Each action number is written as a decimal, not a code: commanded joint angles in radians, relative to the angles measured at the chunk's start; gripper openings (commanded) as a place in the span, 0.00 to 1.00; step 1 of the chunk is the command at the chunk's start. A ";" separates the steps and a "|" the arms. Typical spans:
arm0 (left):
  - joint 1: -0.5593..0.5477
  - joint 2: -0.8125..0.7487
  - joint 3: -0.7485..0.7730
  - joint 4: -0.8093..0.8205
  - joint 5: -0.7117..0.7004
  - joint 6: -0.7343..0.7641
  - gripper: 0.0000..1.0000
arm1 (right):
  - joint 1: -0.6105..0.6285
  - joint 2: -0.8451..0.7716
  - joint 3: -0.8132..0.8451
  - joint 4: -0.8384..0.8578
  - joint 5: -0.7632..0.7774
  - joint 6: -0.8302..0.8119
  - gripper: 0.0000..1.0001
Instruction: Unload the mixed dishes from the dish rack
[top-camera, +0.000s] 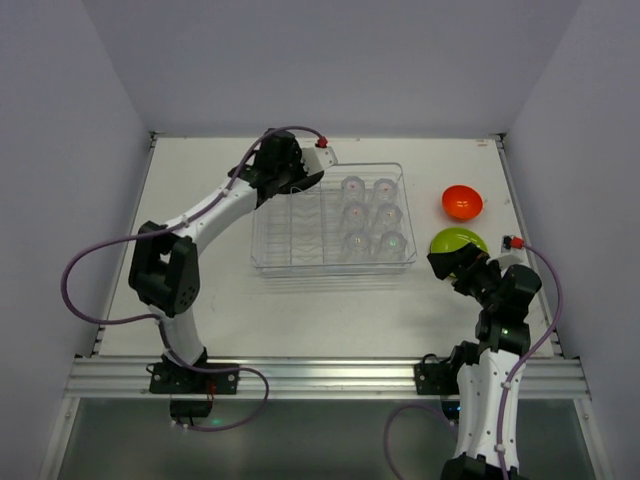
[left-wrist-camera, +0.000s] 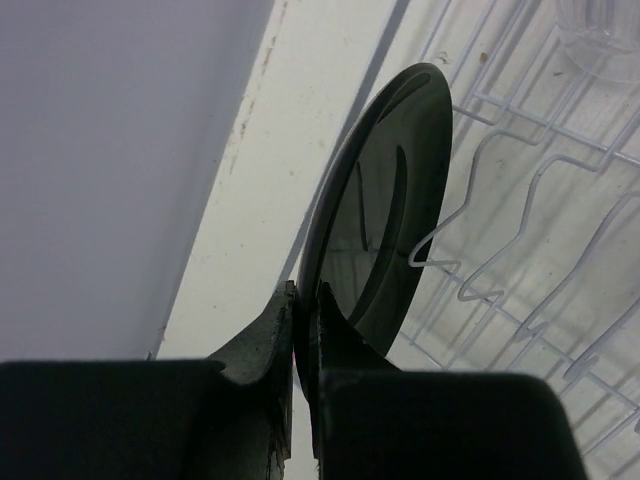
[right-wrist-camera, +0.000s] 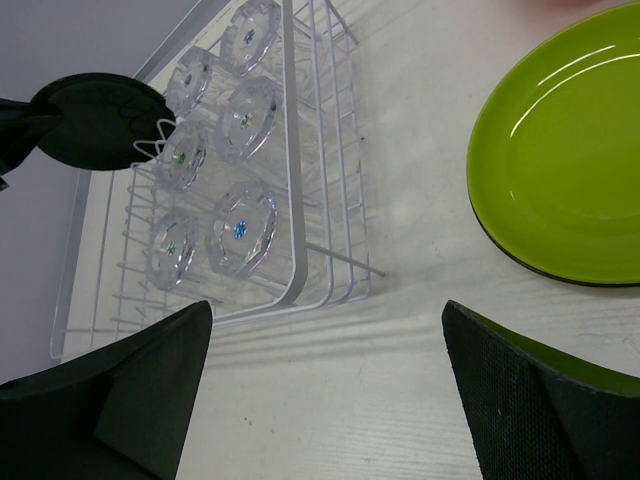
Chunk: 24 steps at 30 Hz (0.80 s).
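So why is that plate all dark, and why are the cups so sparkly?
Left wrist view: the plate shows its black back, with pale streaks of reflected light; the left pincer up close is dark and blurry. Right wrist view: the clear cups catch the light.

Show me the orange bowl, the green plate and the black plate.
Small orange bowl (top-camera: 462, 202), top view, inside.
Round lime-green plate (right-wrist-camera: 560, 150), right wrist view, face.
Round black-backed plate (left-wrist-camera: 385, 200), left wrist view, dark side.

Green plate (right-wrist-camera: 560, 170) beside clear rack (right-wrist-camera: 335, 200)

Six cups (top-camera: 353, 214), two plates (top-camera: 459, 240), one bowl (top-camera: 462, 202), one rack (top-camera: 298, 242).
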 joint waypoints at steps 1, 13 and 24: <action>0.007 -0.118 -0.006 0.123 -0.037 -0.008 0.00 | 0.002 0.001 0.000 0.031 -0.015 -0.003 0.99; -0.033 -0.302 0.047 0.094 0.017 -0.384 0.00 | 0.002 0.015 -0.020 0.104 -0.192 0.079 0.99; -0.045 -0.677 -0.491 0.487 0.458 -1.418 0.00 | 0.088 0.013 -0.002 0.412 -0.499 0.277 0.97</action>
